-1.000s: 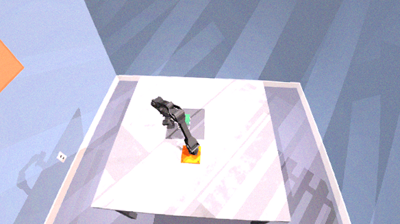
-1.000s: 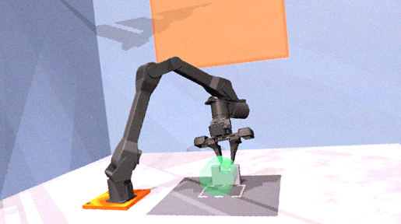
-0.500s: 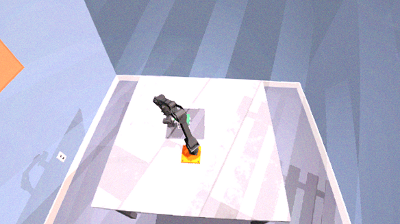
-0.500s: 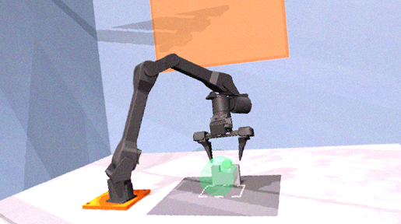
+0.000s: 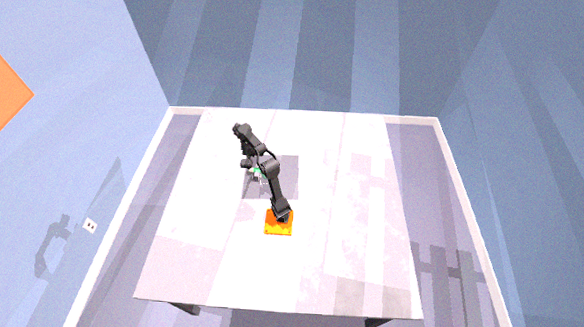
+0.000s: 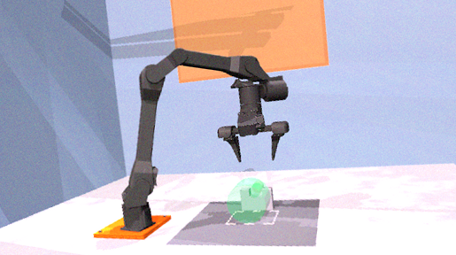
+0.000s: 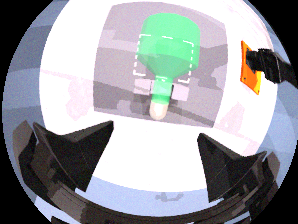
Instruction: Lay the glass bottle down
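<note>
Apparently, green bottle lies closed, seemingly empty.

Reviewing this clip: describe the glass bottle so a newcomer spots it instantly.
On the white table, find the dark grey mat. The green see-through bottle lies there on its side. Unlike the pale U-shaped rest under its neck, it is green, rounded and beige-tipped.
</note>
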Controlling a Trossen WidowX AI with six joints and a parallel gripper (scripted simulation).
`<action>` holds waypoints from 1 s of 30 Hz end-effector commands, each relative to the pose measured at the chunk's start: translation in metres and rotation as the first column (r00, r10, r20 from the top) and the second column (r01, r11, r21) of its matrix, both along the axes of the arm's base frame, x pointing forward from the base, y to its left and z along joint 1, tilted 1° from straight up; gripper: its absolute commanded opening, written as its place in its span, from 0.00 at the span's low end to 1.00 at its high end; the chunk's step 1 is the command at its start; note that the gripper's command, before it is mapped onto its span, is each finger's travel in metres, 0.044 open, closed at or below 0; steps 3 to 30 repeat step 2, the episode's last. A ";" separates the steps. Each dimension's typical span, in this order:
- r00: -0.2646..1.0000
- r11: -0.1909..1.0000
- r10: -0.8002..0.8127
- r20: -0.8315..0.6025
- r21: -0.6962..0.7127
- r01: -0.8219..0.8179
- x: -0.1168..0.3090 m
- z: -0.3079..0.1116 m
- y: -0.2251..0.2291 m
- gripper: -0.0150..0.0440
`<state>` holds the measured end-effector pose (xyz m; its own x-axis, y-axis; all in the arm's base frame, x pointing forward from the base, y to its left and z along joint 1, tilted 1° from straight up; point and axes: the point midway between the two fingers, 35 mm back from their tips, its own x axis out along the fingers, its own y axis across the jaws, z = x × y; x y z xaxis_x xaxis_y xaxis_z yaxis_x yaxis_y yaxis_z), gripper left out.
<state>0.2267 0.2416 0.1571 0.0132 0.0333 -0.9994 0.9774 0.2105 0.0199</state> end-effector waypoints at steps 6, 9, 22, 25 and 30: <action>1.000 1.000 0.003 -0.006 0.001 -0.003 0.000 0.000 0.000 1.00; 1.000 1.000 0.003 -0.006 0.001 -0.003 0.000 0.000 0.000 1.00; 1.000 1.000 0.003 -0.006 0.001 -0.003 0.000 0.000 0.000 1.00; 1.000 1.000 0.003 -0.006 0.001 -0.003 0.000 0.000 0.000 1.00; 1.000 1.000 0.003 -0.006 0.001 -0.003 0.000 0.000 0.000 1.00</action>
